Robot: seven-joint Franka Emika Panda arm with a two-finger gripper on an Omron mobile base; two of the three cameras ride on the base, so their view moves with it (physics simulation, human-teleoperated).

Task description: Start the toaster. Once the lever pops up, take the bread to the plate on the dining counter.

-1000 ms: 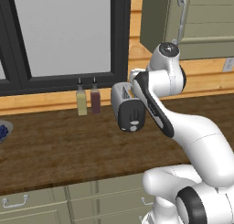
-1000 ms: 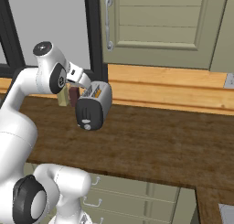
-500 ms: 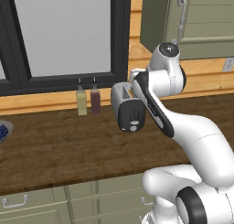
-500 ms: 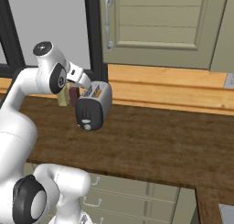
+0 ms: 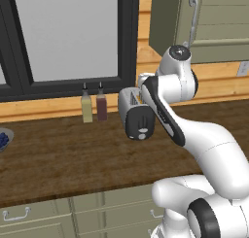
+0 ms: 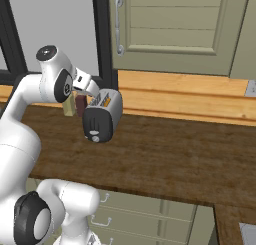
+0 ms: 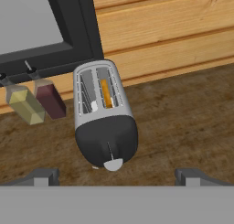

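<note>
The toaster [image 5: 138, 118] [image 6: 102, 116] stands on the brown wall counter [image 5: 58, 159] below the window, its black end face toward me. In the hand view the toaster [image 7: 105, 118] lies just ahead, and the bread [image 7: 106, 93] shows as an orange-tan strip sunk in its right slot. A grey lever tab [image 7: 113, 164] sits low on the black face. My gripper [image 7: 116, 176] hovers above and in front of the toaster, open, both fingertips [image 7: 43, 175] wide apart with nothing between them. The plate and the dining counter are out of view.
Two slim bottles [image 5: 86, 106] [image 5: 101, 105] stand left of the toaster against the window sill. A grey bowl [image 5: 4, 139] with something blue in it sits at the counter's far left. A green cabinet door [image 6: 170, 29] hangs above. Open counter stretches right of the toaster [image 6: 180, 159].
</note>
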